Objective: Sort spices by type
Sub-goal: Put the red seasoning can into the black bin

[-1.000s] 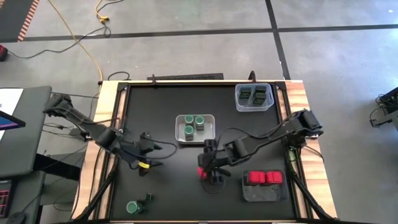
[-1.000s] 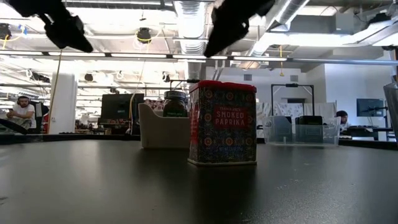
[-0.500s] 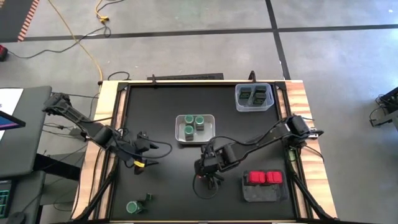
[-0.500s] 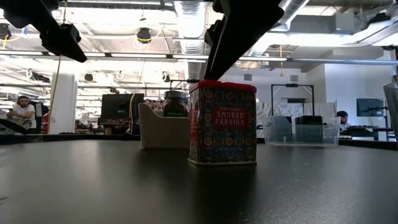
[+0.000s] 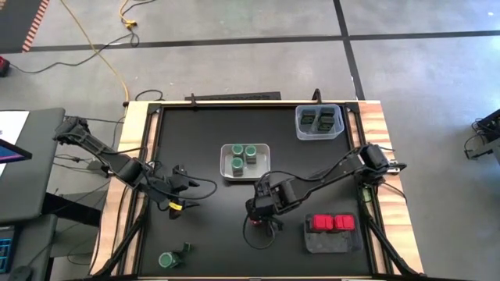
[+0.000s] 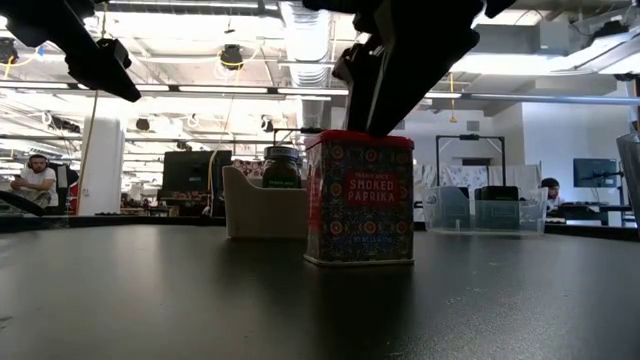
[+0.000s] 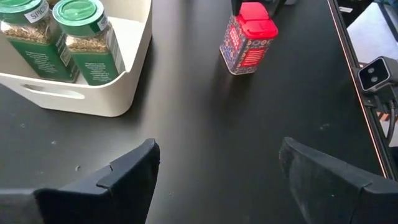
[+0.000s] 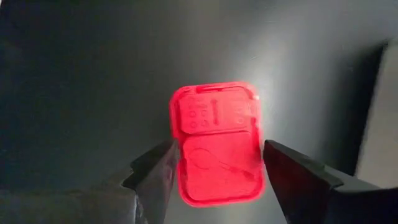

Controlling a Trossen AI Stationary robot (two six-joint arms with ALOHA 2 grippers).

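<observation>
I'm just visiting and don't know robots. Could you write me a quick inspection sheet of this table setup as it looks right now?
Surface: black table top, wooden side rails.
Job's things: red paprika tin standing upright mid-table; green-lidded jars in the white tray; dark tins in the clear bin; red tins in the grey tray; one green-lidded jar loose at the near left corner.
Clutter: nothing seen.
Grippers: right gripper open, fingers either side of the paprika tin's lid; left gripper open, empty, left of centre.
Cables: yellow cable on the floor.
Surroundings: grey floor; people at desks in the background.
</observation>
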